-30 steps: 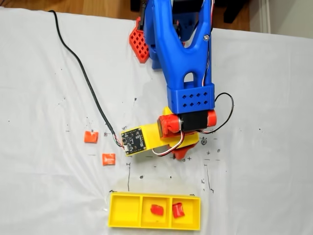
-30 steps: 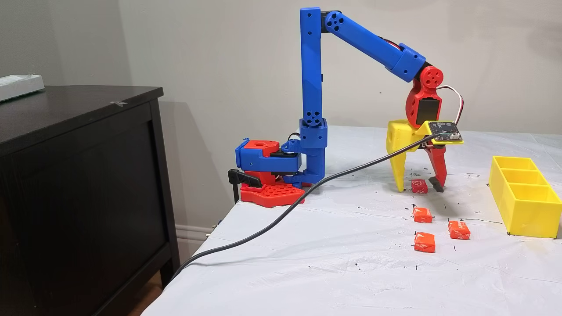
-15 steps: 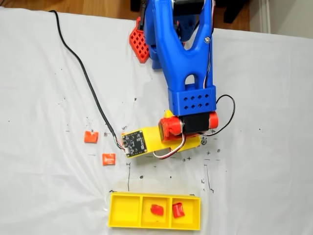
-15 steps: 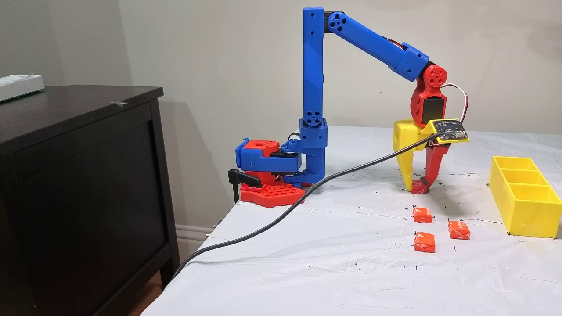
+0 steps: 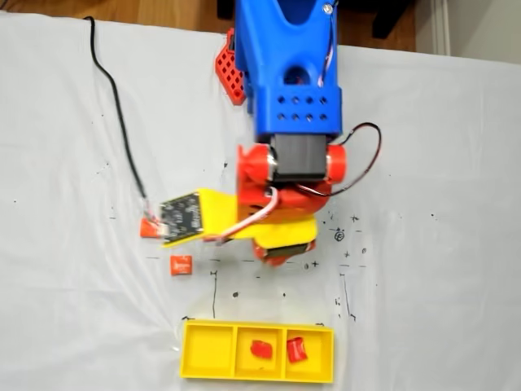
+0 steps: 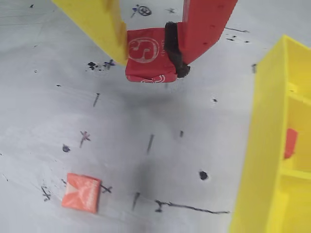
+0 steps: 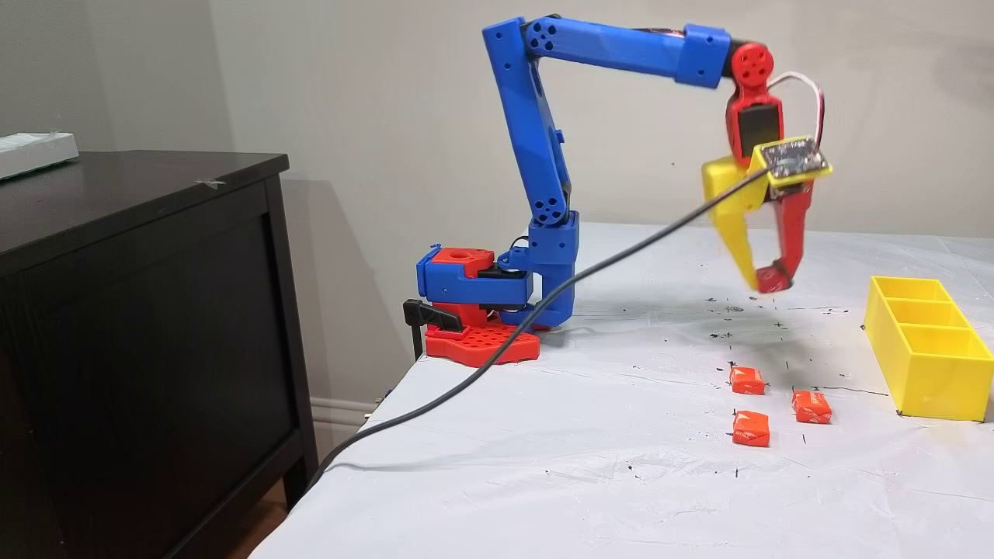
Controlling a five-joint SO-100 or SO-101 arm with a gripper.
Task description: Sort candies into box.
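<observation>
My gripper is shut on a red candy with white print, pinched between the yellow finger and the red finger's black pad. In a fixed view from the side, the gripper hangs well above the table with that candy at its tips. Three orange candies lie on the cloth below. The yellow box sits at the near edge in a fixed view from above, with one candy in its middle compartment and another in the right one. The gripper hovers above and behind the box.
A black cable runs from the wrist camera board across the white cloth and off the table's left edge. The arm's red and blue base is clamped at the back. A dark cabinet stands left of the table.
The gripper closed on the candy on the table, then rose high with it. The arm's upper links swung up and the wrist camera board shifted left in the view from above.
</observation>
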